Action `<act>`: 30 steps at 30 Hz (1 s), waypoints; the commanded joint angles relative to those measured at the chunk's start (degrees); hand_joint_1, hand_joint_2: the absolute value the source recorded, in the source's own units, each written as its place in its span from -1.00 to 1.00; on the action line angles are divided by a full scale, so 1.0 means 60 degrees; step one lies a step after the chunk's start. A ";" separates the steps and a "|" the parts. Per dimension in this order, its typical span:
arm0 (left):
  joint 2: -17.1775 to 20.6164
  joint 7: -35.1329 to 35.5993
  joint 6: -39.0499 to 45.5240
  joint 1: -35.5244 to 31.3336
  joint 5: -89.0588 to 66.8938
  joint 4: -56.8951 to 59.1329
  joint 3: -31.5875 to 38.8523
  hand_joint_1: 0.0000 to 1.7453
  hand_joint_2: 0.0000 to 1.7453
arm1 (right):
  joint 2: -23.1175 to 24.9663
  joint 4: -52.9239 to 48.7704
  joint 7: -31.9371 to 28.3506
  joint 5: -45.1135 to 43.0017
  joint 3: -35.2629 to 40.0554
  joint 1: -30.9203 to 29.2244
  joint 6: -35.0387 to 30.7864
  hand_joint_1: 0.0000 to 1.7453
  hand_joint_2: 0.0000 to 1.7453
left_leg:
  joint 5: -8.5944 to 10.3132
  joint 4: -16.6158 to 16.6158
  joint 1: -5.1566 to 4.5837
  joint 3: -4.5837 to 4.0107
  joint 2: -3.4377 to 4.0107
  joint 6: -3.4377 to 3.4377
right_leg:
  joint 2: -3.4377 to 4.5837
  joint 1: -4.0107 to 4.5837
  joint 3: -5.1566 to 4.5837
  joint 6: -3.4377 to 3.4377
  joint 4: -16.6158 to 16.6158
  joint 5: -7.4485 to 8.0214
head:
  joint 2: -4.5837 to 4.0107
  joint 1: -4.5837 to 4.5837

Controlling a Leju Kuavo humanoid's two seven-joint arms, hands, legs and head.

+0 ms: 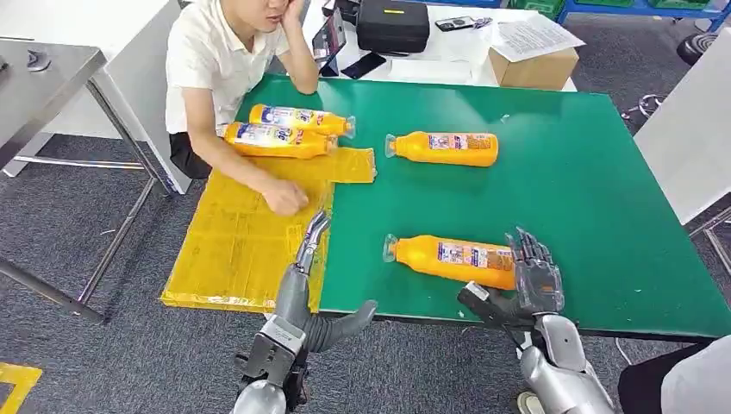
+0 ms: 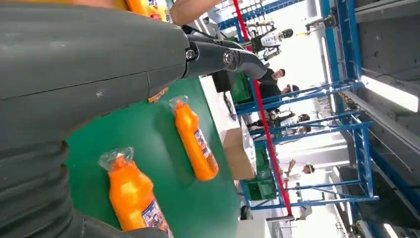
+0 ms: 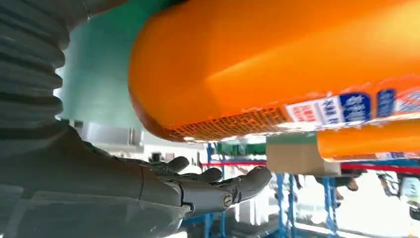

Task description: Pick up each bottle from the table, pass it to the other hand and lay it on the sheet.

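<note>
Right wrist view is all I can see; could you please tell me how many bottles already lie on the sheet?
Observer: Two, a back bottle and a front bottle, at the far end of the sheet.
Operator: Thank you. And where is the left hand, please?
Observer: The left hand is at the sheet's edge, fingers straight, holding nothing.

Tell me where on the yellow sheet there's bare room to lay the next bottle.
The near half of the yellow sheet is bare, between the person's hand and the table's front edge. The far end is crowded: two orange bottles lie there.
</note>
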 commanded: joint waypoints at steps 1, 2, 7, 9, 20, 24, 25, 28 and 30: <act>0.0464 -0.0030 0.0162 0.0095 0.0179 0.0015 -0.0119 -1.00 1.00 | 0.0269 -0.0477 -0.0037 0.1189 0.0437 -0.0080 -0.0026 -1.00 1.00 | 0.0005 -0.0014 0.0007 -0.0007 0.0007 -0.0025 | 0.0014 0.0007 -0.0011 -0.0025 -0.0008 0.0008 | 0.0000 0.0000; 0.0497 -0.0036 0.0198 0.0141 0.0166 -0.0067 -0.0091 -1.00 1.00 | 0.0349 -0.0610 -0.0046 0.1337 0.0502 -0.0093 -0.0026 -1.00 1.00 | 0.0003 -0.0011 0.0005 -0.0001 0.0017 -0.0017 | 0.0021 0.0005 -0.0006 -0.0018 -0.0003 0.0007 | 0.0000 0.0000; 0.0577 0.0130 0.0121 0.0144 0.0064 -0.0282 -0.0156 -1.00 1.00 | 0.0691 -0.0528 -0.0335 0.1003 0.0879 -0.0157 -0.0026 -1.00 1.00 | 0.0002 -0.0008 0.0008 -0.0023 0.0019 -0.0016 | 0.0023 0.0008 -0.0015 -0.0017 0.0001 0.0006 | 0.0000 0.0000; 0.0552 0.0278 -0.0009 0.0115 0.0078 -0.0183 -0.0191 -1.00 1.00 | 0.0631 0.0245 -0.0085 0.0591 0.1080 -0.0449 0.0409 -1.00 1.00 | 0.0003 -0.0010 0.0009 -0.0020 0.0012 -0.0014 | 0.0017 0.0009 -0.0011 -0.0014 -0.0001 0.0003 | 0.0000 0.0000; 0.0589 0.0512 -0.0367 0.0141 0.0344 -0.0219 -0.0219 -1.00 1.00 | 0.0300 0.1728 0.0566 -0.0342 0.1536 -0.1201 0.2052 -1.00 1.00 | 0.0016 -0.0012 0.0008 -0.0050 -0.0014 -0.0013 | -0.0010 0.0007 -0.0030 -0.0014 -0.0010 0.0006 | 0.0000 0.0004; 0.0566 0.0525 -0.0409 0.0036 0.0376 -0.0123 -0.0255 -1.00 1.00 | 0.0416 0.2342 0.0456 -0.0863 0.1305 -0.1518 0.2483 -1.00 1.00 | 0.0014 -0.0010 0.0008 -0.0044 -0.0010 -0.0011 | -0.0004 0.0009 -0.0025 -0.0012 -0.0009 0.0008 | 0.0000 0.0000; 0.0539 0.0585 -0.0457 0.0012 0.0460 -0.0073 -0.0245 -1.00 1.00 | 0.0444 0.2389 0.0457 -0.0872 0.1315 -0.1542 0.2523 -1.00 1.00 | 0.0016 -0.0014 0.0010 -0.0035 -0.0008 -0.0014 | -0.0001 0.0011 -0.0022 -0.0017 -0.0013 0.0012 | 0.0000 -0.0004; 0.0530 0.0620 -0.0600 -0.0101 0.0572 0.0054 -0.0320 -1.00 1.00 | 0.0495 0.2783 0.0647 -0.1049 0.1245 -0.1708 0.3068 -1.00 1.00 | 0.0020 -0.0015 0.0010 -0.0011 -0.0015 -0.0011 | -0.0011 0.0010 -0.0006 -0.0014 -0.0017 0.0013 | 0.0000 0.0000; 0.0517 0.0584 -0.0603 -0.0126 0.0561 0.0044 -0.0349 -1.00 1.00 | 0.0406 0.2947 0.1308 -0.0995 0.1359 -0.1854 0.3875 -1.00 1.00 | 0.0017 -0.0010 0.0009 0.0008 -0.0009 -0.0007 | -0.0010 0.0009 0.0005 -0.0011 -0.0015 0.0011 | 0.0000 0.0000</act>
